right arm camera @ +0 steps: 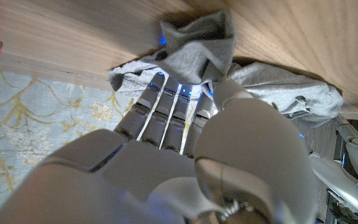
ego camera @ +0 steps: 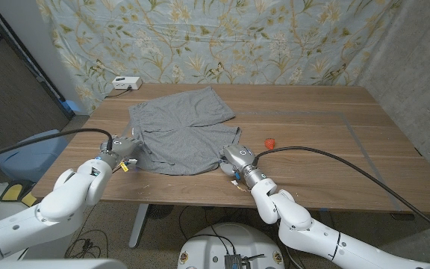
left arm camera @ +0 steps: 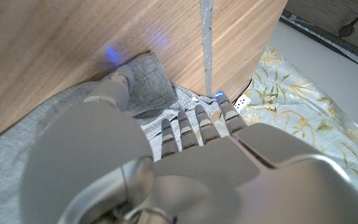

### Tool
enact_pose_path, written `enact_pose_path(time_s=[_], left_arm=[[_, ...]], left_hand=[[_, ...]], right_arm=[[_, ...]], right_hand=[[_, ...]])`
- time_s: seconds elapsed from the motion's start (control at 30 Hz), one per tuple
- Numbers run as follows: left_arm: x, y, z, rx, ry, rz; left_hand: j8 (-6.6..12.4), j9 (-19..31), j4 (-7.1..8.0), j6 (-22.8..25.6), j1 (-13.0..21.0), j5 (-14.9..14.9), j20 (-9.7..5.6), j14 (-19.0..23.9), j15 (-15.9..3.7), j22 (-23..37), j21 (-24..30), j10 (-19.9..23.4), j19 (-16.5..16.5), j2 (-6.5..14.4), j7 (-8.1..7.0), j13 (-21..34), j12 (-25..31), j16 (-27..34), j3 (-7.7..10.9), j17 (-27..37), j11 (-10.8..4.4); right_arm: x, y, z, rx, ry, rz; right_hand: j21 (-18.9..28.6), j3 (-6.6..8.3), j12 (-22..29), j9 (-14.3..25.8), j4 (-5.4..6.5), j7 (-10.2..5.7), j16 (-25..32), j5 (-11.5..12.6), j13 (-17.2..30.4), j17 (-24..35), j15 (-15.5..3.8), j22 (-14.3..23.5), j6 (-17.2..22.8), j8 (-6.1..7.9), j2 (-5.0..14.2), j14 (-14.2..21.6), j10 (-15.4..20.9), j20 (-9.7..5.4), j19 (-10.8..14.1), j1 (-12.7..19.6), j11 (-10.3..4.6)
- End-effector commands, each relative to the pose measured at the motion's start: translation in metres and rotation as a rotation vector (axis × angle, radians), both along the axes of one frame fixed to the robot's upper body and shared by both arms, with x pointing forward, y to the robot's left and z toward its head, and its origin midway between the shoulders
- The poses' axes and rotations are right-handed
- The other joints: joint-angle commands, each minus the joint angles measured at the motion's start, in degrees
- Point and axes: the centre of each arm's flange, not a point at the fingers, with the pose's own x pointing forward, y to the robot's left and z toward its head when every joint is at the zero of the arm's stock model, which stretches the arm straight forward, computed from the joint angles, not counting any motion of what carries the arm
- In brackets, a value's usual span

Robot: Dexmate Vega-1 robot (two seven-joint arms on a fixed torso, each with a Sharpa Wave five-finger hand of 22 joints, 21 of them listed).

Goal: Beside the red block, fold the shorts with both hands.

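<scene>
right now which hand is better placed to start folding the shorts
Neither clearly: the left hand and right hand each grip a near corner of the shorts. The right is nearer the red block.

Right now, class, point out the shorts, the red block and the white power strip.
shorts (ego camera: 181, 134), head view, middle of the grey fabric.
red block (ego camera: 270, 141), head view, its centre.
white power strip (ego camera: 126, 84), head view, its top face.

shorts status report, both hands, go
Left hand gripping near-left edge of the grey fabric shorts. Right hand gripping the near-right corner, cloth bunched up. Shorts mostly flat, not yet folded. Small red block just right of them, nothing blocking.
</scene>
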Motion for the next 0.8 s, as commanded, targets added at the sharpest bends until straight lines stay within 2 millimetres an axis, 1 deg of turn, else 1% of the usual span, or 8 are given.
enact_pose_path(time_s=[0.03, 0.13, 0.23, 0.27, 0.33, 0.43, 0.57, 0.8], left_arm=[[0.024, 0.004, -0.006, -0.024, 0.014, 0.002], [0.031, 0.003, -0.009, -0.035, 0.032, -0.017], [0.035, 0.001, -0.011, -0.034, 0.034, -0.027], [0.036, 0.000, -0.012, -0.033, 0.032, -0.030], [0.038, -0.002, -0.013, -0.033, 0.027, -0.030], [0.039, -0.003, -0.013, -0.032, -0.001, -0.039], [0.038, -0.004, -0.010, -0.045, -0.050, -0.058], [0.029, -0.006, 0.002, -0.109, -0.111, -0.092]], left_hand=[[0.71, 0.17, 0.70, 2.33, 0.90, -0.62, -0.04, 2.64, -0.80, 0.21, 0.78, 2.32, 2.09, -0.06, 0.53, 0.20, 0.68, 0.72, -1.35, 0.13, -0.29], [0.86, 0.18, 0.91, 3.56, 1.07, -0.90, -0.17, 3.96, -1.30, 0.26, 0.97, 3.67, 2.83, -0.04, 0.59, 0.18, 0.92, 0.86, -2.22, 0.13, -0.75], [1.84, 0.25, 1.21, 8.74, 1.97, -1.35, -0.36, 7.28, -2.21, 0.35, 1.10, 9.27, 3.75, 0.64, -0.29, 0.18, 2.14, 1.26, -4.22, 0.21, -1.45], [2.35, 0.30, 1.26, 11.26, 2.43, -1.47, -0.44, 7.95, -2.48, 0.38, 1.24, 11.63, 4.30, 1.02, -0.89, 0.21, 2.64, 1.20, -4.88, 0.22, -1.59], [4.57, 0.46, 1.20, 21.00, 4.18, -1.82, -0.83, 9.83, -3.19, 0.42, 1.35, 17.77, 5.03, 2.53, 0.01, 0.25, 3.74, 1.09, -6.45, 0.19, -1.97], [6.19, 0.58, 1.23, 29.93, 6.31, -2.27, -1.11, 12.46, -4.08, 0.42, 1.66, 27.14, 6.15, 5.06, 1.31, 0.34, 5.72, 1.35, -7.49, 0.20, -1.95], [8.38, 0.91, 3.14, 41.29, 6.74, -2.44, -0.82, 18.39, -5.74, 0.49, 2.37, 36.15, 7.46, 10.09, 2.72, 0.53, 7.17, 1.71, -5.98, 0.05, -0.82], [9.71, 1.98, 7.19, 45.10, 4.42, -1.77, -0.61, 20.83, -6.25, 0.57, 2.88, 38.76, 8.10, 11.51, 3.22, 1.48, 7.23, 1.56, -4.84, 0.51, -0.06]], right_arm=[[0.001, -0.006, 0.003, 0.017, -0.007, -0.003], [0.002, -0.007, 0.005, 0.018, -0.008, -0.003], [0.003, -0.008, 0.005, 0.018, -0.006, -0.003], [0.003, -0.009, 0.006, 0.019, -0.007, -0.003], [0.004, -0.010, 0.006, 0.020, -0.006, -0.003], [0.005, -0.012, 0.006, 0.024, -0.004, -0.004], [0.006, -0.014, 0.006, 0.032, -0.006, -0.002], [0.004, -0.019, 0.010, 0.054, -0.019, 0.006]], right_hand=[[0.39, 0.33, -0.23, 0.32, 0.10, 0.07, -0.32, -0.25, 0.18, 0.12, -7.08, 0.16, 0.49, -0.04, 0.73, 0.78, 0.27, 0.10, 0.58, 0.16, 0.01], [0.40, 0.34, -0.25, 0.31, 0.14, 0.06, -0.37, -0.27, 0.17, 0.14, -7.12, 0.16, 0.47, -0.07, 0.76, 0.76, 0.33, 0.08, 0.57, 0.12, 0.01], [0.42, 0.36, -0.28, 0.31, 0.10, 0.14, -0.36, -0.28, 0.17, 0.19, -7.13, 0.16, 0.55, -0.06, 0.75, 0.83, 0.39, 0.14, 0.59, 0.20, 0.02], [0.41, 0.36, -0.33, 0.31, 0.14, 0.09, -0.39, -0.29, 0.17, 0.20, -7.10, 0.16, 0.52, -0.09, 0.77, 0.84, 0.37, 0.12, 0.57, 0.16, 0.00], [0.43, 0.34, -0.35, 0.31, 0.19, 0.12, -0.43, -0.31, 0.17, 0.22, -7.12, 0.16, 0.54, -0.10, 0.76, 0.84, 0.40, 0.14, 0.59, 0.12, 0.01], [0.44, 0.34, -0.36, 0.31, 0.18, 0.06, -0.42, -0.32, 0.17, 0.29, -7.16, 0.16, 0.51, -0.14, 0.77, 0.85, 0.52, 0.14, 0.58, 0.15, -0.03], [0.51, 0.42, -0.38, 0.30, 0.13, 0.19, -0.49, -0.33, 0.16, 0.24, -7.10, 0.16, 0.63, -0.13, 0.74, 1.07, 0.68, 0.17, 0.74, 0.23, -0.03], [0.69, 0.40, -0.47, 0.30, 0.17, 0.14, -0.45, -0.36, 0.16, 0.39, -7.16, 0.16, 0.73, -0.15, 0.78, 1.23, 0.81, 0.09, 1.12, 0.24, -0.05]])
